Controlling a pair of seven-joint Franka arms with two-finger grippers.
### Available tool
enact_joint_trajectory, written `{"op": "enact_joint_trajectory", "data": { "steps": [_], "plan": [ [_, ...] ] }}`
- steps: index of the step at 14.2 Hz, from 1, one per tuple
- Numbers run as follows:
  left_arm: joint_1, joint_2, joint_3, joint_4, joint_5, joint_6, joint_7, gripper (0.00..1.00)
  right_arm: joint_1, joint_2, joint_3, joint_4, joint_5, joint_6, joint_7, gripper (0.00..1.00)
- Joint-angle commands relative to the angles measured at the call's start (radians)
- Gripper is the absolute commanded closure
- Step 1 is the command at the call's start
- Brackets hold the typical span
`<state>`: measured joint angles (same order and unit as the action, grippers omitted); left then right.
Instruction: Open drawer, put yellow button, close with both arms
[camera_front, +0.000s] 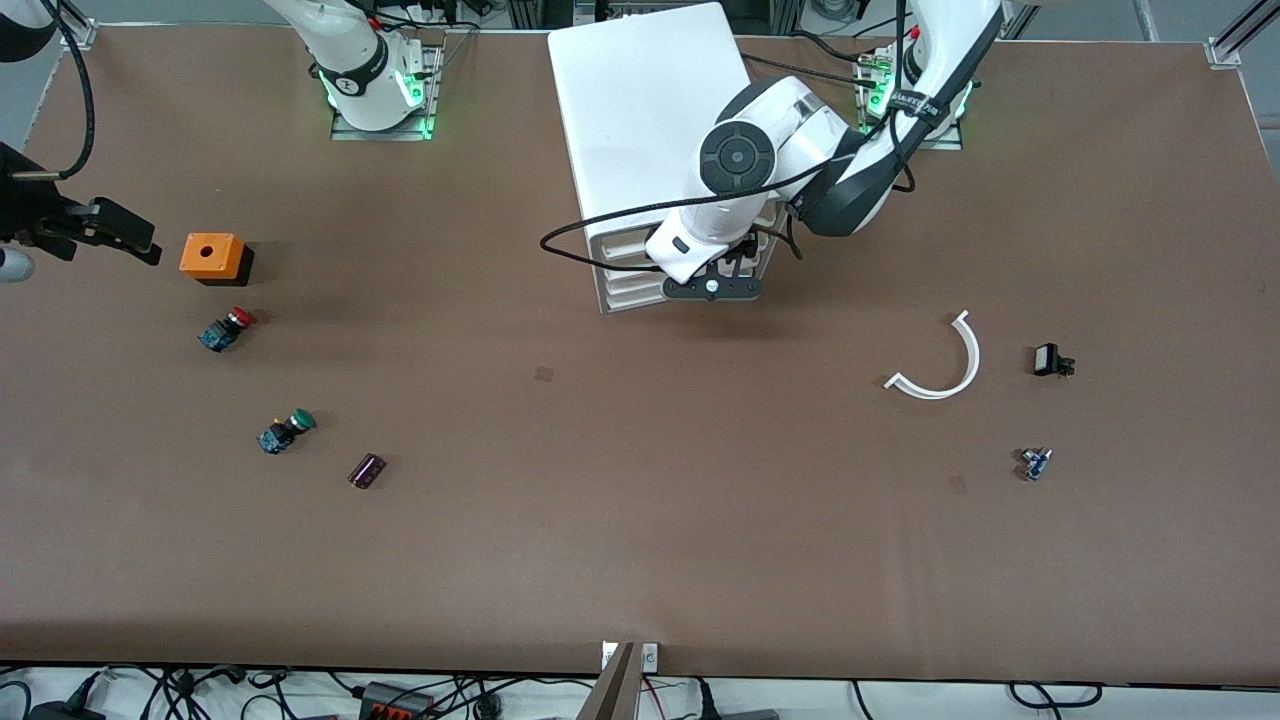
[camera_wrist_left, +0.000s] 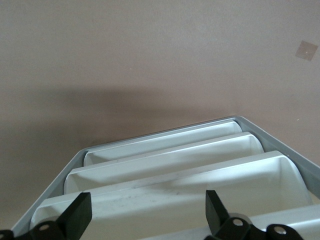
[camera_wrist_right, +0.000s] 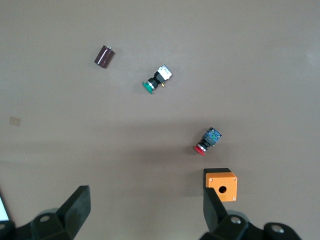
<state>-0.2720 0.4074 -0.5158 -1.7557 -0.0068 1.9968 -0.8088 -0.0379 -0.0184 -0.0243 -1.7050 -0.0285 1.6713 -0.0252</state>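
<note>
The white cabinet (camera_front: 645, 120) stands mid-table near the arms' bases, its four drawers facing the front camera. The uppermost drawer (camera_front: 620, 243) looks pushed in like the others. My left gripper (camera_front: 712, 288) hangs open just in front of the drawer stack. In the left wrist view its fingertips (camera_wrist_left: 79, 214) stand wide apart over the trays' lips (camera_wrist_left: 170, 187) and hold nothing. My right gripper (camera_front: 90, 232) is open and empty above the right arm's end of the table, beside an orange box (camera_front: 213, 258). The yellow button is out of view.
A red-capped button (camera_front: 228, 328), a green-capped button (camera_front: 287, 430) and a purple cylinder (camera_front: 367, 470) lie nearer the front camera than the orange box. Toward the left arm's end lie a white curved strip (camera_front: 940, 365), a small black part (camera_front: 1050, 360) and a small bluish part (camera_front: 1035, 462).
</note>
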Motion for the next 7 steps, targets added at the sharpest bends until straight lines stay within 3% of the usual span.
{"op": "enact_joint_trajectory", "data": {
  "steps": [1,7],
  "plan": [
    [0.023,-0.042,-0.021,-0.045,-0.035,0.000,-0.006,0.00,-0.019,-0.014,0.014,-0.015,0.013,0.008,-0.004,0.00],
    [0.040,-0.041,-0.020,-0.039,-0.035,-0.001,0.008,0.00,-0.013,-0.017,0.018,-0.016,0.001,0.016,-0.002,0.00]
  ]
}}
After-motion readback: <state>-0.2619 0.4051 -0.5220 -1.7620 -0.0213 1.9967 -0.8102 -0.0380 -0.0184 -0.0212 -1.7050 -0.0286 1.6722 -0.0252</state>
